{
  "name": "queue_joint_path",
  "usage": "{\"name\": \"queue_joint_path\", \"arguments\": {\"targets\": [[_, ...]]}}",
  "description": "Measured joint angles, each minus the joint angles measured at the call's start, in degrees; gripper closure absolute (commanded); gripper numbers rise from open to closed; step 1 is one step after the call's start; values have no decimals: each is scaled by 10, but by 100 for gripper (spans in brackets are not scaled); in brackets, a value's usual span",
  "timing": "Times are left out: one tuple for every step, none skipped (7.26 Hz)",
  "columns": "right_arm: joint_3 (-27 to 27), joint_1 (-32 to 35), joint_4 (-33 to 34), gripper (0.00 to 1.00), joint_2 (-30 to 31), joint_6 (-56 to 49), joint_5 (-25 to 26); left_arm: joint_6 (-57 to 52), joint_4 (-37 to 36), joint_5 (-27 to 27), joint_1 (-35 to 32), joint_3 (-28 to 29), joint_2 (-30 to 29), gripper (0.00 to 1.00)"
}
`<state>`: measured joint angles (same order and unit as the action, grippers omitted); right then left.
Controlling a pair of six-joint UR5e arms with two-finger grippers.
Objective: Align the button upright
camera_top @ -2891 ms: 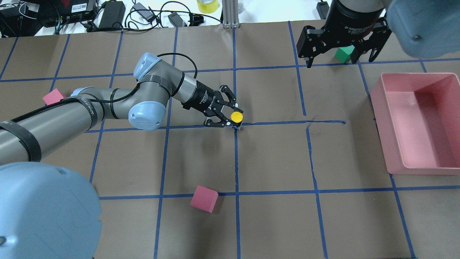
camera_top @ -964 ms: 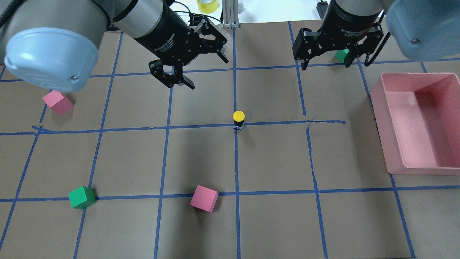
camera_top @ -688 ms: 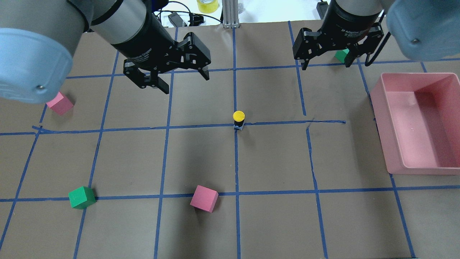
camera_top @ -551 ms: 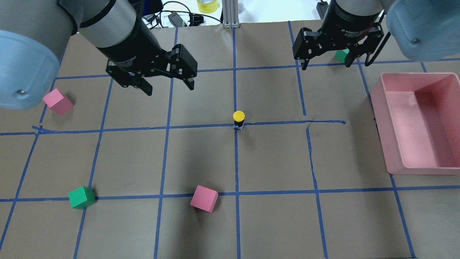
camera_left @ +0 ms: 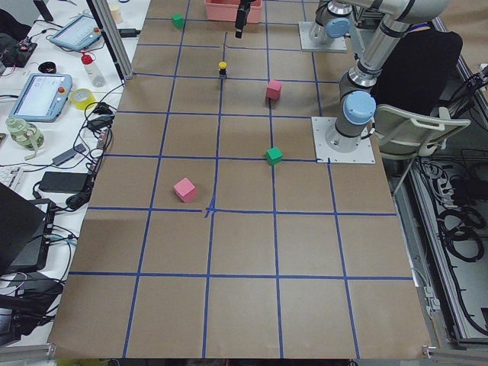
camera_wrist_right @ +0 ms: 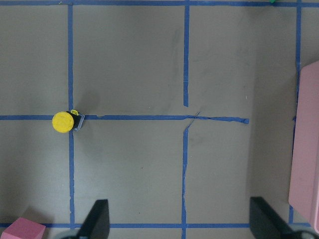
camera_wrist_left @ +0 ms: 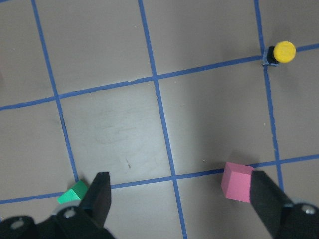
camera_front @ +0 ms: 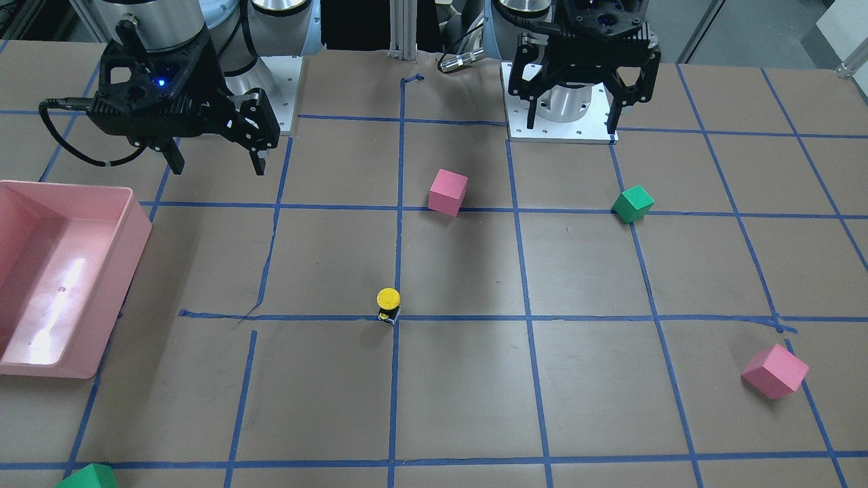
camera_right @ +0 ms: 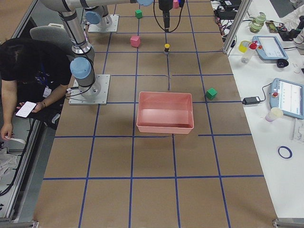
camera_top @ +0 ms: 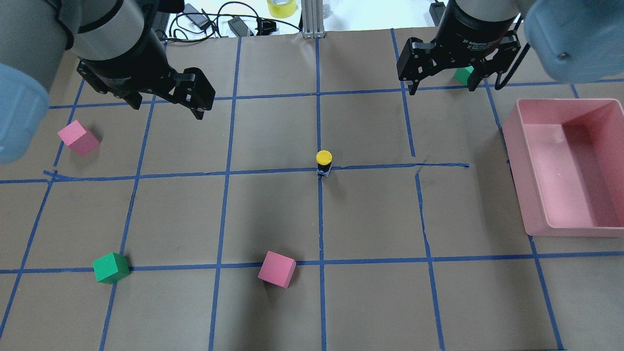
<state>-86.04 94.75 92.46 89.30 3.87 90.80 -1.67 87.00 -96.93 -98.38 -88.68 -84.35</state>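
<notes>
The button point(camera_top: 323, 162) stands upright on a blue tape crossing at the table's middle, yellow cap on top, black body and pale base below. It also shows in the front view point(camera_front: 388, 303), the left wrist view point(camera_wrist_left: 279, 53) and the right wrist view point(camera_wrist_right: 66, 122). My left gripper point(camera_top: 165, 105) is open and empty, raised high at the far left, well apart from the button; in the front view it point(camera_front: 575, 122) is on the right. My right gripper point(camera_top: 456, 87) is open and empty, raised at the far right; in the front view it point(camera_front: 217, 166) is on the left.
A pink tray point(camera_top: 521, 195) stands at the right edge. Pink cubes lie at the near middle point(camera_top: 277, 269) and far left point(camera_top: 78, 138). Green cubes lie at the near left point(camera_top: 111, 267) and under the right gripper point(camera_top: 464, 74). Cables lie beyond the far edge.
My left gripper let go of the button, rose and moved back to the far left, fingers open. The button stays upright in place. The right arm has barely moved.
</notes>
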Motion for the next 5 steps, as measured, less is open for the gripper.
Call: {"name": "queue_joint_path", "arguments": {"targets": [[0, 0, 0, 2, 0, 0, 0, 11, -5, 3, 1, -1, 0, 0], [0, 0, 0, 2, 0, 0, 0, 34, -2, 13, 2, -1, 0, 0], [0, 0, 0, 2, 0, 0, 0, 67, 4, 28, 3, -1, 0, 0], [0, 0, 0, 2, 0, 0, 0, 97, 15, 41, 4, -2, 1, 0], [0, 0, 0, 2, 0, 0, 0, 110, 34, 47, 4, -1, 2, 0]]}}
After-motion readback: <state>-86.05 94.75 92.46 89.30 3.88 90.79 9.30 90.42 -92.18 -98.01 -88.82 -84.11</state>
